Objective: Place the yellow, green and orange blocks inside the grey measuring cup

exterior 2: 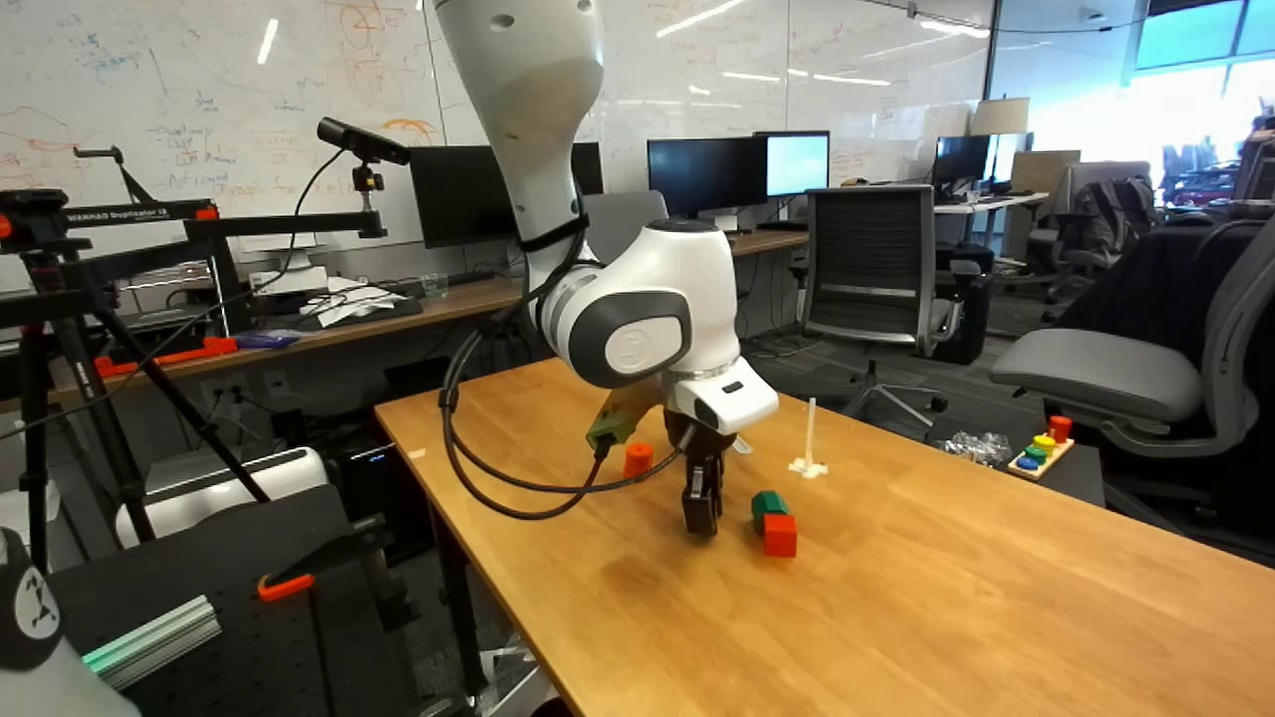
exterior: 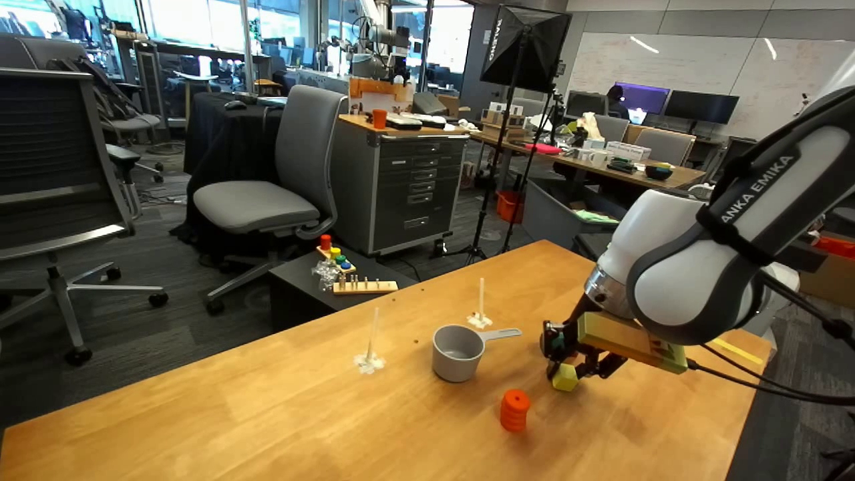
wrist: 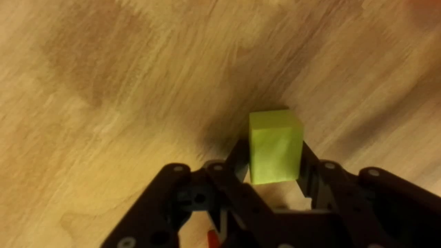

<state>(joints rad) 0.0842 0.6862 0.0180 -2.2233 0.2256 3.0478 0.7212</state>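
My gripper (exterior: 565,371) is shut on the yellow block (exterior: 564,379), close to the tabletop. In the wrist view the yellow block (wrist: 275,151) sits between both fingertips. I cannot tell if it touches the table. The grey measuring cup (exterior: 457,354) stands upright, with its handle toward the gripper. In an exterior view the arm hides most of it. A green block (exterior 2: 768,506) lies beside an orange-red cube (exterior 2: 780,536), near the gripper (exterior 2: 703,513). The green block is hidden in the view from across the table. A ribbed orange cylinder (exterior: 515,410) stands upright nearer that camera.
Two thin upright pegs, a near one (exterior: 373,337) and a far one (exterior: 481,300), are taped to the wooden table (exterior: 267,414) around the cup. A low black stand (exterior: 300,284) with peg toys is beyond the table edge. A cable (exterior 2: 528,513) loops from the arm.
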